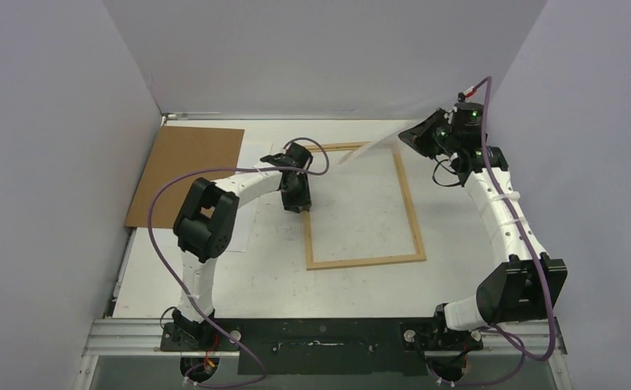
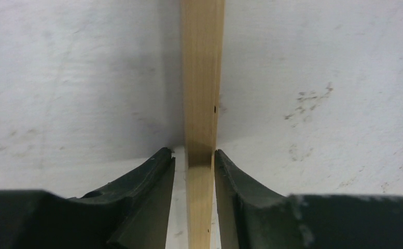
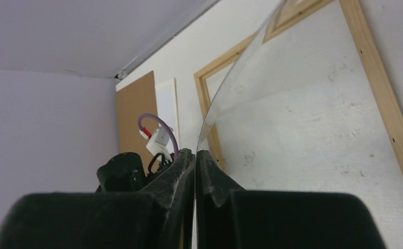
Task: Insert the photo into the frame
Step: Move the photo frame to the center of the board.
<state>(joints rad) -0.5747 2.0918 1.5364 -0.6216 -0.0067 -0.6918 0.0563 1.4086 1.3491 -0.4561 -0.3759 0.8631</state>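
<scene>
The frame (image 1: 414, 213) of light wood strips lies flat mid-table. My left gripper (image 1: 299, 203) is low over its left strip. In the left wrist view the strip (image 2: 202, 78) runs between my fingers (image 2: 191, 153), with a narrow gap on the left side, so the jaws are open around it. My right gripper (image 1: 407, 137) is shut on a thin, see-through-looking sheet (image 1: 365, 150), held tilted above the frame's far edge. That sheet (image 3: 292, 129) curves up from the shut fingertips (image 3: 195, 152). The photo (image 1: 255, 154) lies white side up, left of the frame, partly under my left arm.
A brown hardboard panel (image 1: 186, 175) lies at the far left of the table, next to the white sheet; it also shows in the right wrist view (image 3: 134, 109). Grey walls enclose the table on the left, back and right.
</scene>
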